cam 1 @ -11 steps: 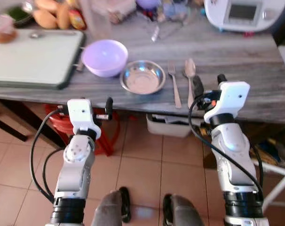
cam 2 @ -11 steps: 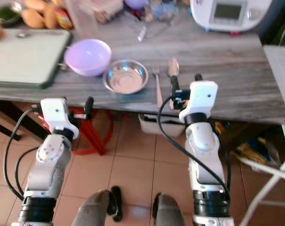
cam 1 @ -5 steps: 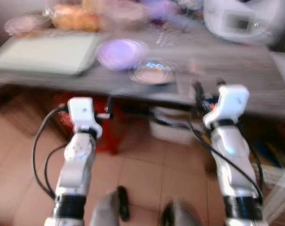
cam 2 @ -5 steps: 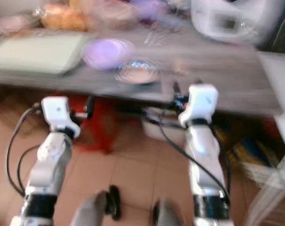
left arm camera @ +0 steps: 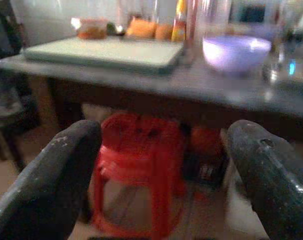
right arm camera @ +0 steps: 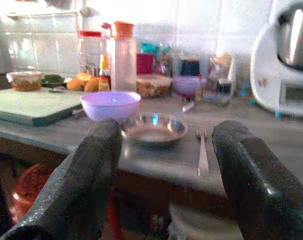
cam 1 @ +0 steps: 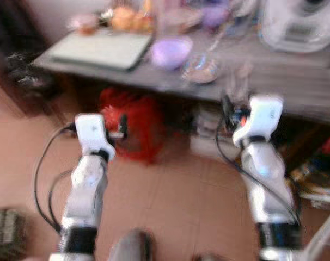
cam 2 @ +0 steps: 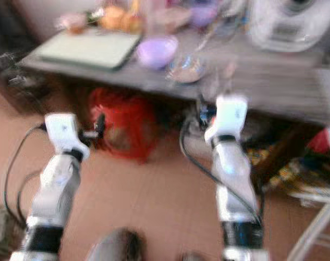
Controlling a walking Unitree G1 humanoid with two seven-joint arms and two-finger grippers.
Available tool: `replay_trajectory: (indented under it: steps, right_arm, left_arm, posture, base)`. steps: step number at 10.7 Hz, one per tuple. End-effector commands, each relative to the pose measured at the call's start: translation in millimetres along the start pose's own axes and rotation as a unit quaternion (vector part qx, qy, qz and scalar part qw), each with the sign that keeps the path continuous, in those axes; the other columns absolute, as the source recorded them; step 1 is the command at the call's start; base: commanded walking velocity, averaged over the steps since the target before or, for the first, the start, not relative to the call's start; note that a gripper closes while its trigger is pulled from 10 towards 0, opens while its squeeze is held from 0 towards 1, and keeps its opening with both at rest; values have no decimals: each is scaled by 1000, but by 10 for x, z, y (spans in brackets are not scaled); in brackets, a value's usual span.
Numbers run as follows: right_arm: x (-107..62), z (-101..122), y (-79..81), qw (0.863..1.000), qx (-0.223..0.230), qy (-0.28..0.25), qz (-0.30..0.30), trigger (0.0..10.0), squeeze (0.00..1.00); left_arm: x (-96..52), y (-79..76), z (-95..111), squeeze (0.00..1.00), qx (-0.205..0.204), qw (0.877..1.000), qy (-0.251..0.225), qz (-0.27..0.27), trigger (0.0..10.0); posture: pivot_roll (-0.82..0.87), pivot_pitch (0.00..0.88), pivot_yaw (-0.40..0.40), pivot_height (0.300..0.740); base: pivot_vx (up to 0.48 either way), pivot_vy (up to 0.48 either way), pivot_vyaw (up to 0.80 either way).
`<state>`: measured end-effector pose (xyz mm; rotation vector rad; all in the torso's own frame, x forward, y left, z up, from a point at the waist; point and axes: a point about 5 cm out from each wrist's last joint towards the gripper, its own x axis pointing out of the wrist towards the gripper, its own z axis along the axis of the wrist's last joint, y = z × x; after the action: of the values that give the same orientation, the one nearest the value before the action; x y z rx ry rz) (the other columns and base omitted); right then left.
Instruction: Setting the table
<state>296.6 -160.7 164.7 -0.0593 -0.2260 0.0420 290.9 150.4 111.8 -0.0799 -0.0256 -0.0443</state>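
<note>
Fork beside steel bowl

Both arms reach forward, left gripper and right gripper spread wide, holding nothing

head views motion-blurred, table smeared
</note>
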Motion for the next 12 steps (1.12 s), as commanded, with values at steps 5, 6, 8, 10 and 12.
replay_trajectory:
  steps: [5, 6, 8, 10, 12]
  right_arm:
    - [61, 47, -15, 1000, 2, -7, -5, 10000, 0]
    - [59, 34, -7, 1000, 9, -3, -2, 10000, 0]
    - [64, 29, 2, 1000, 9, -2, 3, 10000, 0]
    - [67, 13, 13, 1000, 11, 3, 8, 10000, 0]
    - [63, 2, 36, 1000, 11, 4, 16, 10000, 0]
  left_arm:
    - [27, -89, 118, 0, -13, 999, -30, -44, 10000]
    - [19, -92, 115, 0, -15, 998, -31, -48, 10000]
    - [21, -93, 115, 0, -16, 998, -31, -49, 10000]
    - [22, -96, 114, 0, -17, 998, -31, -49, 10000]
    - [38, -73, 99, 0, -15, 999, -25, -31, 10000]
  posture:
    - [-49, 95, 45, 740]
    - [-50, 97, 45, 740]
    - [-52, 98, 42, 740]
    - [-53, 98, 41, 740]
    - [-54, 99, 39, 740]
  base:
    - [186, -49, -160]
    - [326, -262, -800]
    - [328, -262, -766]
    - [330, -262, 0]
    - [0, 0, 0]
